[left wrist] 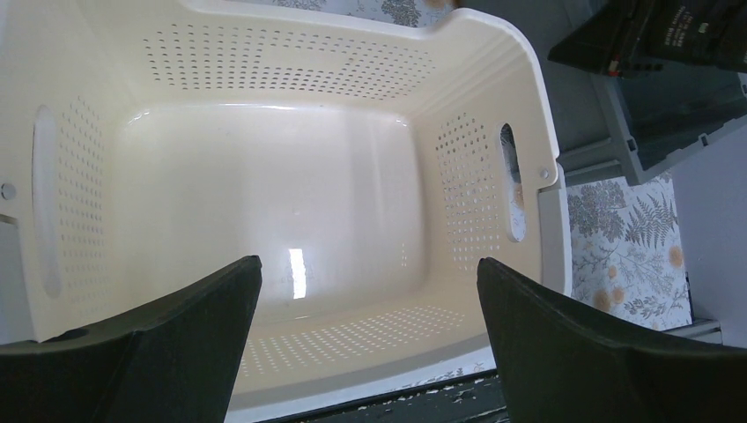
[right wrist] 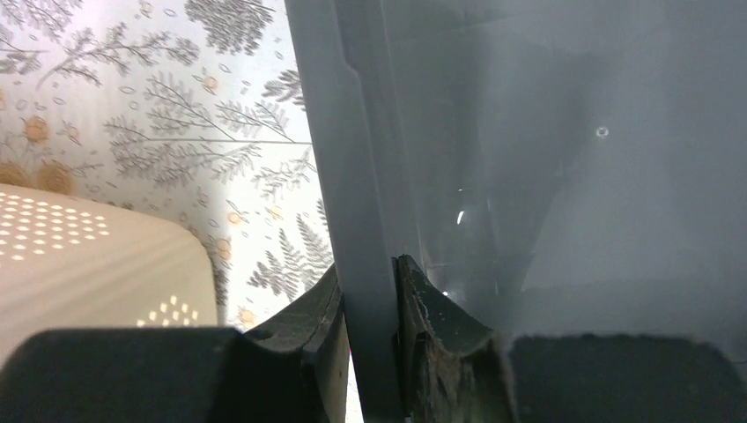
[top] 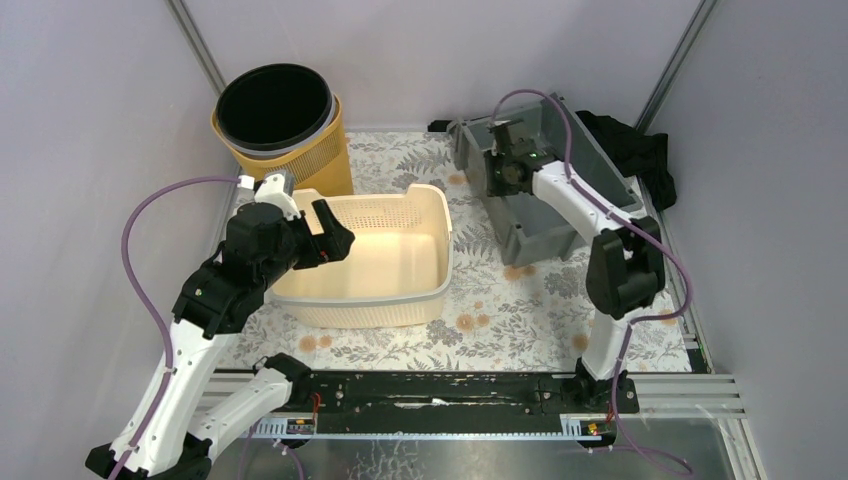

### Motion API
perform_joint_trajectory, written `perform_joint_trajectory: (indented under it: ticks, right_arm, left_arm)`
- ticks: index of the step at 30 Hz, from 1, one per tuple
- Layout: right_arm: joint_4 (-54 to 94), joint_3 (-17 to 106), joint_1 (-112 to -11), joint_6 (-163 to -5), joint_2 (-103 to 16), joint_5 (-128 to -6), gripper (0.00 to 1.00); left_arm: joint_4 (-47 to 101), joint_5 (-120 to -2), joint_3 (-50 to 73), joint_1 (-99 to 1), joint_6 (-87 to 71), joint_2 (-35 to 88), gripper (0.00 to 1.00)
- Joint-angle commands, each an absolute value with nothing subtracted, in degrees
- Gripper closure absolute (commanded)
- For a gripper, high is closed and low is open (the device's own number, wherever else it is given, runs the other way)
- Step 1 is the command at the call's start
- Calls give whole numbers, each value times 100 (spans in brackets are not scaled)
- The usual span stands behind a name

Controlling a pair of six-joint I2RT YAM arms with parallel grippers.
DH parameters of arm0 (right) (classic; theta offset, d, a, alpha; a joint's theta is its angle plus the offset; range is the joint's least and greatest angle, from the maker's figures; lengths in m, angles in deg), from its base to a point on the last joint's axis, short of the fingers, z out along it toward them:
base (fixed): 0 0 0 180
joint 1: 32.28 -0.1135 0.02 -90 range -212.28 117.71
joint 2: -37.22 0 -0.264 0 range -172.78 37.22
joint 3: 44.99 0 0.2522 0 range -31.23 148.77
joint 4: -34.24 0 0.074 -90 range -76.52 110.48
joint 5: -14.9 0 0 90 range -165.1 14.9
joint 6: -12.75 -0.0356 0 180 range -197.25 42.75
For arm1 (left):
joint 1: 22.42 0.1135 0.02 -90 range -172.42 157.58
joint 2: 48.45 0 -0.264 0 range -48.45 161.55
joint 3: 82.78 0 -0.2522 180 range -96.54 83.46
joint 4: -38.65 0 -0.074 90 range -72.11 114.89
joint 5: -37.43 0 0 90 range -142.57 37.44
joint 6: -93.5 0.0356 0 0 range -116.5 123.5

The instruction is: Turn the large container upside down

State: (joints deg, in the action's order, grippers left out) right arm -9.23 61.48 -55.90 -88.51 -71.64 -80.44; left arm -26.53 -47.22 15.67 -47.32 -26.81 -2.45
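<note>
Clearly the step in hand is the grip. The right gripper (right wrist: 370,284) has its fingers (right wrist: 314,310) pinched narrow on the left side wall of the grey bin (right wrist: 546,176), one pad outside and one inside. That is why I take this bin, not its neighbour, for the large container. In the top view the grey bin (top: 527,232) stands mouth-up at the far right of the floral table cover (top: 500,320), just beside the cream perforated basket (top: 400,300). To do it well, the hold should sit deep on the wall, not at the lip. The roll should go away from the basket, since a one-sided pinch may let the bin swing or slip as it tips. The left gripper (left wrist: 370,273) hangs over the basket with its fingers spread wide, holding nothing, so it could steady the opposite wall. The basket's inside shows bare and glossy. What shows of the grey bin's inside looks empty too, though the arm hides part of it. The yellow round bin (top: 335,165) at the far left has a dark mouth, and I cannot tell what it holds.
</note>
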Motion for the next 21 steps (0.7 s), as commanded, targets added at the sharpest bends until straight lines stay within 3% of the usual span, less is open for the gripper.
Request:
perform_joint_trajectory:
  ticks: [1, 11, 21]
  right_arm:
    - [-884, 5596, -4630, -9041, -6948, -8510, 89]
    - [-813, 5546, -3723, -9183, -6785, -8245, 92]
    - [-1172, 6737, -3179, -9179, -7073, -8299, 91]
  left_arm:
    - [-2609, -4826, 1578, -4719, -2656, -219, 0]
    - [-2578, -4884, 1576, -4716, -2656, -163, 0]
    - [-2604, -4835, 1465, -4720, -2621, -92, 0]
